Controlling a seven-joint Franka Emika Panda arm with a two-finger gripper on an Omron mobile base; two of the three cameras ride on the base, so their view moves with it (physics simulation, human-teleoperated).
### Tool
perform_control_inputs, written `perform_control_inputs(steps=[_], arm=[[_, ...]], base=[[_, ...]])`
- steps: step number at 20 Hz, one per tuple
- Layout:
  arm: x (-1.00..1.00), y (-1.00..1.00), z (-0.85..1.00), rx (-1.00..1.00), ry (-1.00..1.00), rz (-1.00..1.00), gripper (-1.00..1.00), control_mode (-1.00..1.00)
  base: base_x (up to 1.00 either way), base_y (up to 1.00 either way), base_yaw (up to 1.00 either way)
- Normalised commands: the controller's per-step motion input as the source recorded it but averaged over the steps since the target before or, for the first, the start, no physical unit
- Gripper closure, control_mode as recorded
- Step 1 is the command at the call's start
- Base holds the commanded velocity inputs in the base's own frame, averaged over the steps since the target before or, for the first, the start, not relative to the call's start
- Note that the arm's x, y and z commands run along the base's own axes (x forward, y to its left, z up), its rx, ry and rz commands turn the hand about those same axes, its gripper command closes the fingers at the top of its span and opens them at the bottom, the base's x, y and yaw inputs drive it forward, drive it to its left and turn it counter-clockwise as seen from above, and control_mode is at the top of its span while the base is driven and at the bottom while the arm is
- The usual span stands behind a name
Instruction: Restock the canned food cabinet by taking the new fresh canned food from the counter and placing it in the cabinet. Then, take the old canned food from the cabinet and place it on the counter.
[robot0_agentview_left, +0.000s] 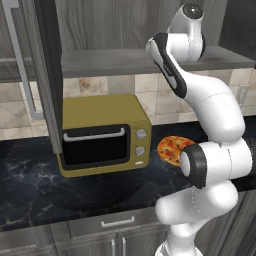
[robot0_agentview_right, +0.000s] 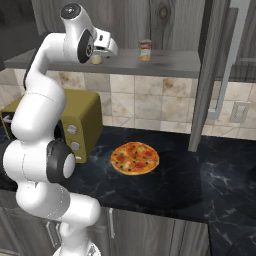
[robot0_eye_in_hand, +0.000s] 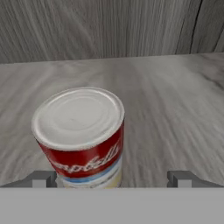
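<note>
Now lining up on the old canned food (robot0_eye_in_hand: 81, 138) in the cabinet (robot0_agentview_right: 165, 62).
Gripper (robot0_eye_in_hand: 113, 178) hovers spread wide, tips either side of the can standing upright on the shelf, nearer one tip; likely positioned to grasp it for the counter (robot0_agentview_right: 225, 170).

Arm: white Franka Panda with dark joints, rose from the lower right of the left base view and the lower left of the right base view, folded into a tall upward reach. Lower links stood stacked and near vertical; upper links bent forward at the top. Wrist: raised high, the hand turned ahead and roughly level. Gripper (robot0_eye_in_hand: 112, 178): pointed forward; two dark finger tips (robot0_eye_in_hand: 42, 179) stood wide apart at the bottom of the hand view, jaws parted, apparently gripping nothing, though the tips were largely cut off there.
</note>
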Motion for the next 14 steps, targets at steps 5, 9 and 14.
perform_control_inputs(steps=[5, 9, 14], arm=[[0.23, 0.02, -0.07, 0.00, 0.00, 0.00, -1.00, -1.00], [0.18, 0.11, -0.08, 0.00, 0.01, 0.00, -1.00, -1.00], [0.05, 0.08, -0.12, 0.00, 0.00, 0.00, 1.00, -1.00]], base=[[0.00, 0.00, 0.00], [0.00, 0.00, 0.00], [0.00, 0.00, 0.00]])
